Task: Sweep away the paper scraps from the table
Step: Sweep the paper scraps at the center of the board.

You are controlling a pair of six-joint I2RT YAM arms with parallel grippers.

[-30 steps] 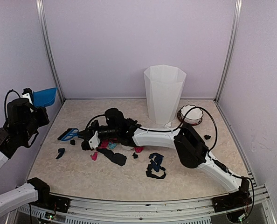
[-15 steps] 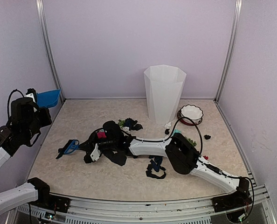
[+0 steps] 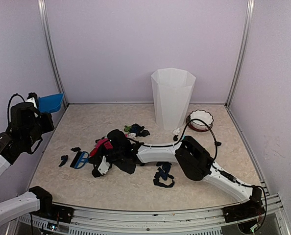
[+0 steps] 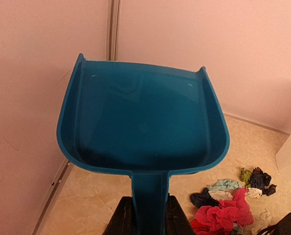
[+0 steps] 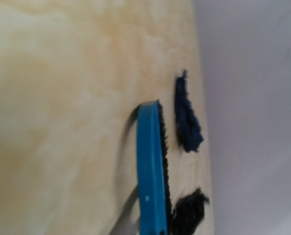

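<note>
The paper scraps lie across the middle of the table (image 3: 82, 122): a pink one (image 3: 101, 143), a green and black cluster (image 3: 135, 129), dark blue ones (image 3: 163, 175) and small black bits (image 3: 63, 159) at the left. My right arm reaches far left across them. Its gripper (image 3: 90, 161) is shut on a blue brush (image 3: 80, 159) held low at the table. In the right wrist view the brush (image 5: 152, 181) stands beside two dark scraps (image 5: 187, 115). My left gripper (image 4: 148, 218) is shut on the handle of a blue dustpan (image 4: 143, 122), held up by the left wall.
A tall white bin (image 3: 172, 98) stands at the back centre, with a white scalloped bowl (image 3: 200, 119) to its right. A white scrap (image 3: 176, 131) lies at the bin's foot. Walls close in the left, back and right sides.
My right gripper has drawn the brush toward the near edge and slightly right. The dustpan has barely shifted.
</note>
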